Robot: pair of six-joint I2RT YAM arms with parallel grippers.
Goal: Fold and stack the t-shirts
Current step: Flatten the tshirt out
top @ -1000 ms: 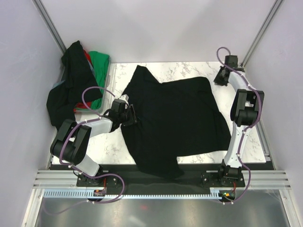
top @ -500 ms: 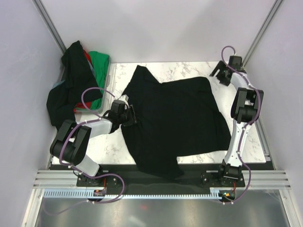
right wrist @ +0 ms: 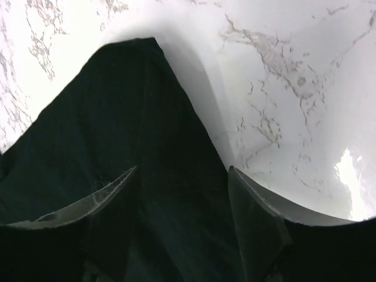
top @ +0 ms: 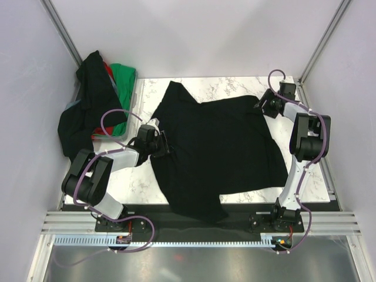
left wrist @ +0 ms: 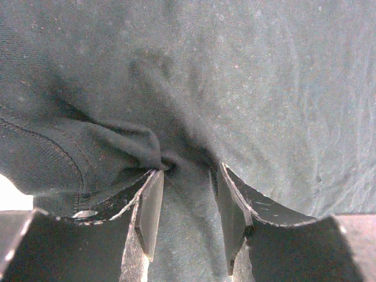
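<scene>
Progress close to nil. One black t-shirt [top: 217, 147] spread across the marble tabletop [top: 235, 85], rumpled and askew, one part reaching toward the far left and a flap running to the near edge, no fold put into it. No finished stack anywhere in view. Left to do, by this reckoning: flatten and fold this shirt, set it aside, then the same for every shirt in the heap.

Left gripper [top: 164, 145] down on the shirt's left edge, jaws about half apart with a pucker of cloth drawn up between them. Merely pressed upon, not yet pinched fast. Right gripper [top: 262, 106] over the shirt's far right corner, jaws wide, nothing in them. In the wrist view, the corner's tip just ahead of the two fingers, bare marble beyond.

Count: two arms, two grippers. On the tabletop, one shirt. In the heap [top: 94, 100] at the far left, beside the tabletop's edge: one black shirt [top: 88, 117] draped on top, one green shirt [top: 124, 79] under it, a sliver of red shirt [top: 107, 69] between them. Also a hint of grey-blue cloth at the left fringe, too little showing to call. At least three waiting there, likely more, the exact number hidden by the tangle.
</scene>
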